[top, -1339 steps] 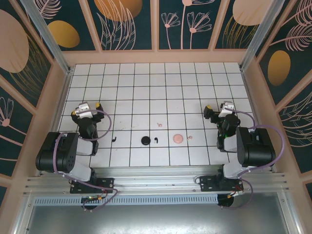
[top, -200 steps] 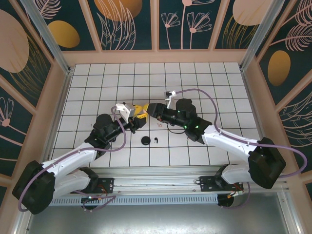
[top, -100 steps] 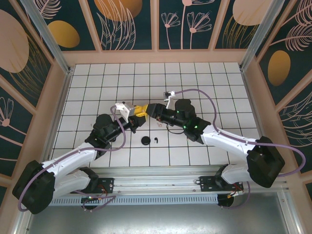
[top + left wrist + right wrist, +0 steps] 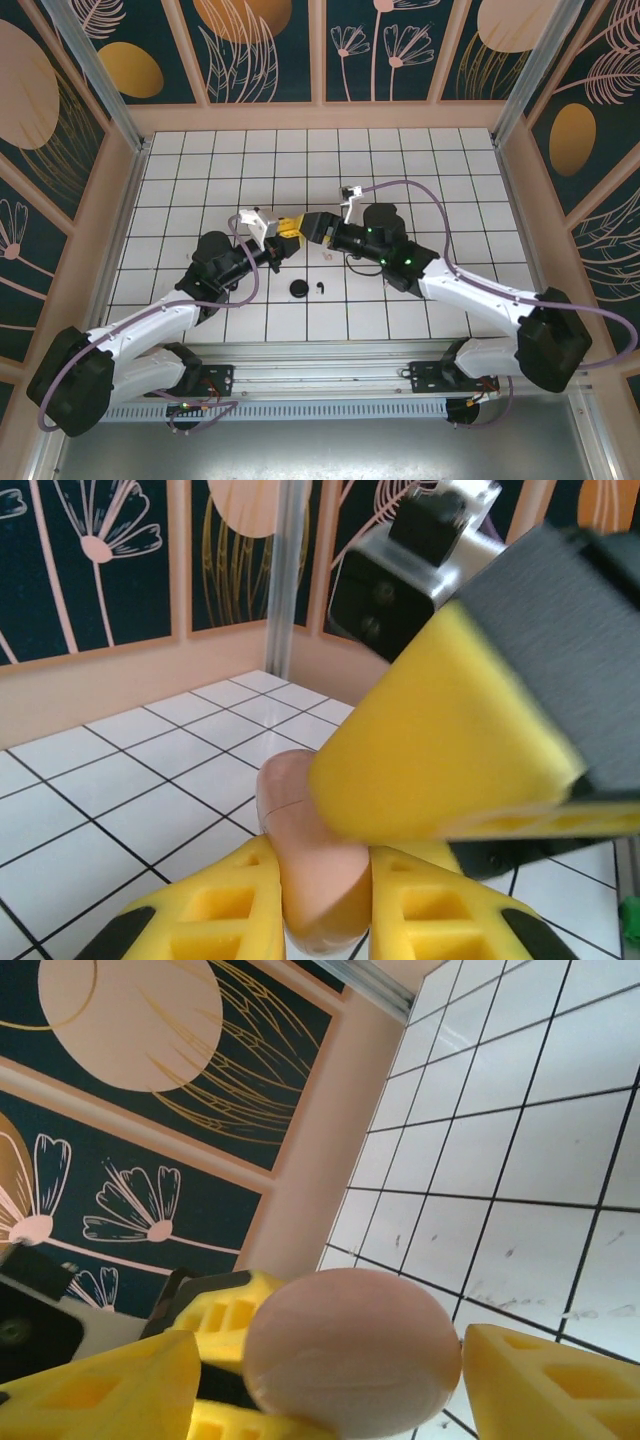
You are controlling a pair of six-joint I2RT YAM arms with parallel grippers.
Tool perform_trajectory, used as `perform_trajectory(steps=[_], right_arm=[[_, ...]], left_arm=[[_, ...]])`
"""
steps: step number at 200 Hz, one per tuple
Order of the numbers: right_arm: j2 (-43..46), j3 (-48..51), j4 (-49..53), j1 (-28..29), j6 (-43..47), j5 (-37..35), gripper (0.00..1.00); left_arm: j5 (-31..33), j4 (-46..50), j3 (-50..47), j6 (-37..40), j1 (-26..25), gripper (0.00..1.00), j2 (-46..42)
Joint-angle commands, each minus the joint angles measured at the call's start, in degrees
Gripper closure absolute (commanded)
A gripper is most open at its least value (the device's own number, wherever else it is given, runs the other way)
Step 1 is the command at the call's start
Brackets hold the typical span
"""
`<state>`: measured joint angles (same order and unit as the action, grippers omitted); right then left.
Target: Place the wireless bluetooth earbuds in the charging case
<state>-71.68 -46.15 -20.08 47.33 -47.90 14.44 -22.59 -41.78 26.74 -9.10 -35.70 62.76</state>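
A pale pink, rounded charging case (image 4: 305, 870) hangs above the middle of the tiled floor, and my left gripper (image 4: 320, 925) is shut on it, one yellow finger on each side. My right gripper (image 4: 335, 1365) faces it from the other side, open, its fingers (image 4: 545, 1385) standing a little off the case (image 4: 350, 1355). From above, the left gripper (image 4: 284, 230) and the right gripper (image 4: 311, 225) meet tip to tip. A black earbud (image 4: 321, 288) and a pink earbud (image 4: 326, 256) lie on the floor below.
A round black case (image 4: 298, 288) lies on the white tiled floor (image 4: 400, 170) just left of the black earbud. Both arms stretch in toward the centre. Pink walls with dark flower panels close in the back and the sides.
The right gripper's jaws have spread away from the pink case while the left gripper has closed on it. Both arms stayed almost where they were.
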Motion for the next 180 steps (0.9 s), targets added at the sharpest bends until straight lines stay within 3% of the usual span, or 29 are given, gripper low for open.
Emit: perform_trajectory(steps=[1, 19, 39, 66, 92, 118, 180], right_arm=[[6.3, -1.8, 4.8, -1.8, 11.3, -2.3, 0.26], [10.5, -1.1, 8.1, -4.0, 17.7, -2.9, 0.26], [14.1, -0.9, 10.3, -7.9, 25.3, 1.1, 0.28], [16.2, -1.5, 14.0, -13.9, 39.7, 13.4, 0.42], [15.2, -5.3, 22.2, -18.7, 55.4, 23.7, 0.47], [14.5, -6.5, 28.0, -19.3, 74.2, 32.7, 0.51], [5.2, -15.2, 40.8, -19.8, 88.6, 41.3, 0.52]], left_arm=[[-4.1, -1.2, 2.4, -0.7, -0.3, 0.85, 0.4], [-6.8, -1.0, 3.5, -0.5, -0.2, 0.87, 1.0], [-10.2, -1.1, 5.1, -0.7, -0.2, 0.87, 2.1], [-14.2, -3.1, 6.3, -1.4, -0.3, 0.85, 3.4], [-18.0, -3.5, 7.7, -1.5, -0.3, 0.85, 4.5], [-21.5, -6.3, 8.1, -2.7, -0.3, 0.86, 5.5], [-25.3, -7.2, 9.4, -0.6, -0.2, 0.85, 5.4]])
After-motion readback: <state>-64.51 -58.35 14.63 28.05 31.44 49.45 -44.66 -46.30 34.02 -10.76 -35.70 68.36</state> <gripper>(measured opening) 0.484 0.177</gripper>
